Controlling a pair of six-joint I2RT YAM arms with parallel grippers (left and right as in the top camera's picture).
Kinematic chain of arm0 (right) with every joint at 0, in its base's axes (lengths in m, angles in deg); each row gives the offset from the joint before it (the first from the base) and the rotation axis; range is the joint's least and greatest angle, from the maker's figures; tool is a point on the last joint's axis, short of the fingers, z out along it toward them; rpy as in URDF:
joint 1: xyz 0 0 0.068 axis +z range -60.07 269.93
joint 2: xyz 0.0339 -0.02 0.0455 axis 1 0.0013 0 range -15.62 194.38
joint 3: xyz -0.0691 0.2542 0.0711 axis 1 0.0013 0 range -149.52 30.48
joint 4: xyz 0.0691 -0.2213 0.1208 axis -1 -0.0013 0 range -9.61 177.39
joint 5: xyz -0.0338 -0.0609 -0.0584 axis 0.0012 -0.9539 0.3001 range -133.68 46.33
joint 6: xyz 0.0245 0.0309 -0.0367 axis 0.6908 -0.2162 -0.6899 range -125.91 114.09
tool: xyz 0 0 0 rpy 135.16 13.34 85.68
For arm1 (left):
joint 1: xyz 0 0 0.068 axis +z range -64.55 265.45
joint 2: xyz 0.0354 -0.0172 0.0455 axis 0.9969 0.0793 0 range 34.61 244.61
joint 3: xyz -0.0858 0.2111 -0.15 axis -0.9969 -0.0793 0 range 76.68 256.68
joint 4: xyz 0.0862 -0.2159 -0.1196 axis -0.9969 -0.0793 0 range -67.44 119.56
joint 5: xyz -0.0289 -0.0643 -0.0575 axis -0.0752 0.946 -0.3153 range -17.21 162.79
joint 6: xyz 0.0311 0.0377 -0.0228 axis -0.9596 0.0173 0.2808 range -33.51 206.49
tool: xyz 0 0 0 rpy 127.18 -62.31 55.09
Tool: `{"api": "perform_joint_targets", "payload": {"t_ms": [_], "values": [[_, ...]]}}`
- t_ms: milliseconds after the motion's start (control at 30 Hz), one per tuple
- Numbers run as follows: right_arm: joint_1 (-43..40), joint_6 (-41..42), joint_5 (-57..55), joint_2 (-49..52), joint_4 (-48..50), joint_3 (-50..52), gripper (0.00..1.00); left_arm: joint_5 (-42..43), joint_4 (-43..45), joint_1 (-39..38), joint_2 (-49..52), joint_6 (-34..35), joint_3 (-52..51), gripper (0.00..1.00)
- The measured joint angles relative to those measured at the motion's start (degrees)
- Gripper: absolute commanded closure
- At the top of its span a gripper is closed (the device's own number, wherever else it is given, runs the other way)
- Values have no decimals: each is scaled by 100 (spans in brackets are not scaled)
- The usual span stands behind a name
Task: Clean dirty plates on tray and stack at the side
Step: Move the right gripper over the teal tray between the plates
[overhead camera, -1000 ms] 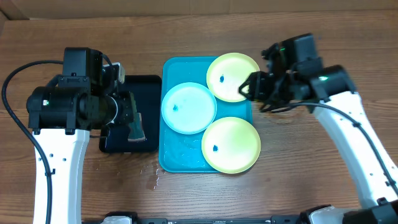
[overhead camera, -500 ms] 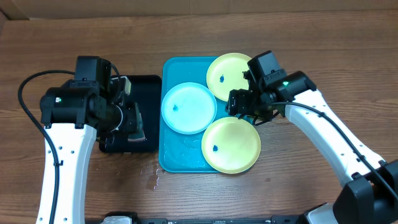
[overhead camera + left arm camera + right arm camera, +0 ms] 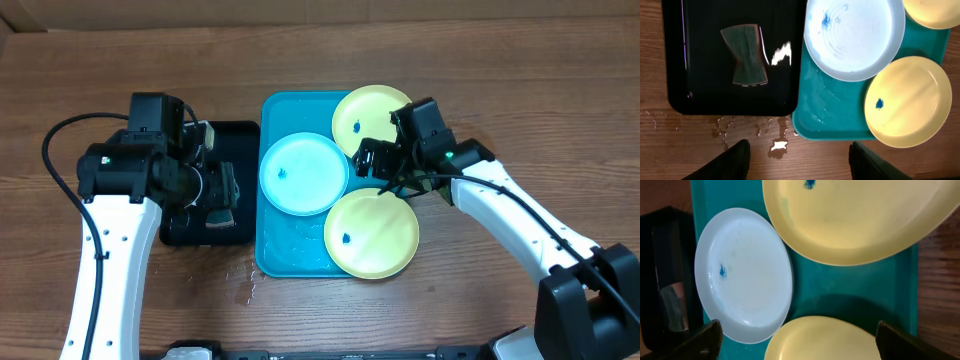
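The turquoise tray (image 3: 272, 250) holds three plates: a cyan plate (image 3: 302, 173) at its left, a yellow plate (image 3: 362, 118) at the back and a second yellow plate (image 3: 372, 232) in front. Each carries a small blue speck. My right gripper (image 3: 378, 165) hovers open between the two yellow plates; in the right wrist view it (image 3: 800, 345) spans the front yellow plate's (image 3: 825, 340) far edge with nothing gripped. My left gripper (image 3: 222, 195) hangs open over the black tray (image 3: 235, 135), and in the left wrist view it (image 3: 800, 165) holds nothing.
A grey-green sponge (image 3: 745, 61) lies flat in the black tray (image 3: 700, 100), left of the turquoise tray (image 3: 840, 110). Water drops and a small puddle (image 3: 777, 147) wet the wooden table in front of both trays.
My left gripper has opened and the sponge still lies in the black tray. My right arm has swung left over the turquoise tray while its jaws opened wider.
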Motion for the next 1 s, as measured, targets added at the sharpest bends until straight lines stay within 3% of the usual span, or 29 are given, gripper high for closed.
{"api": "perform_joint_targets", "payload": {"t_ms": [67, 100, 167, 233, 300, 567, 767, 1000], "values": [[0, 26, 0, 4, 142, 52, 0, -2, 35, 0, 0, 0, -22, 35], [0, 31, 2, 4, 203, 59, 11, -2, 37, 0, 0, 0, -28, 35], [0, 2, 24, 4, 365, 59, 52, 0, 35, 0, 0, 0, -55, 35], [0, 46, 22, 4, 455, 59, 67, 0, 37, 0, 0, 0, -68, 35], [17, 74, 13, 4, 476, 59, 75, -2, 39, 0, 0, 0, -74, 35], [535, 197, -614, 4, 481, 59, 78, -26, 107, 0, 0, 7, -83, 35], [1029, 205, -1180, 4, 627, 59, 71, -214, 28, 0, 0, 63, -83, 37], [1386, 549, -1893, 4, 616, 59, 71, -306, 37, 0, 0, 133, -83, 37]]}}
